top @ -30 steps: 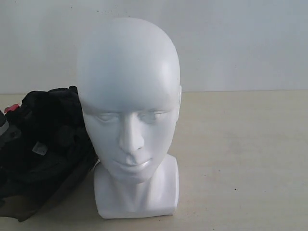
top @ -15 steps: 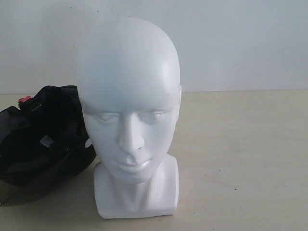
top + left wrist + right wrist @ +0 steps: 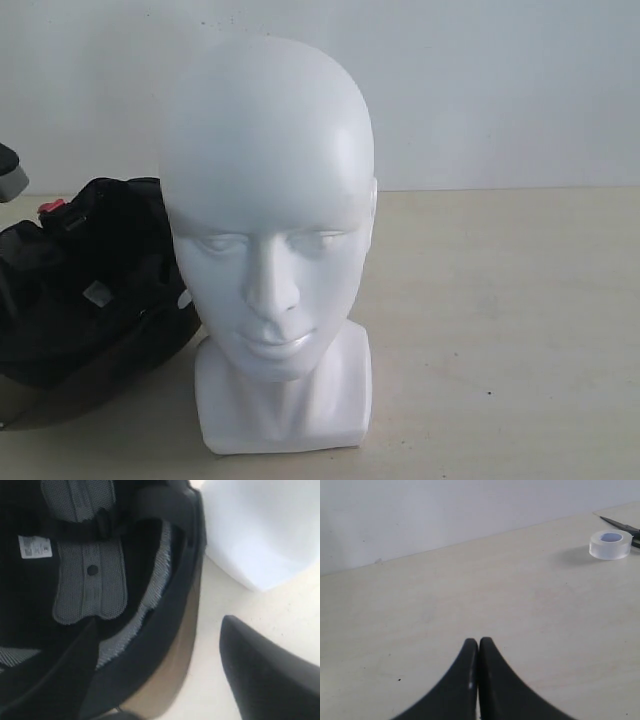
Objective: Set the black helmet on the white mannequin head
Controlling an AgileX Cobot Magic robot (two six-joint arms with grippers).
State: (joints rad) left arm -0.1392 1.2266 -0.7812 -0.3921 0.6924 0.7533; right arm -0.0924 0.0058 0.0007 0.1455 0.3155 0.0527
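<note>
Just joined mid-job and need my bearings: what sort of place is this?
Probably a lab test bench: pale tabletop against a plain white wall, with props on it: white mannequin head, black helmet, tape roll.

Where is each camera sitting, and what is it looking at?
Exterior view: in front, at face height, facing the white mannequin head, black helmet beside it; only a grey part, maybe arm, shows.
Left wrist view: close over the helmet's padded inside; a left gripper finger shows.
Right wrist view: looks across the table to a tape roll; the shut right gripper shows.
Shared: exterior and left wrist views both show helmet and head.
</note>
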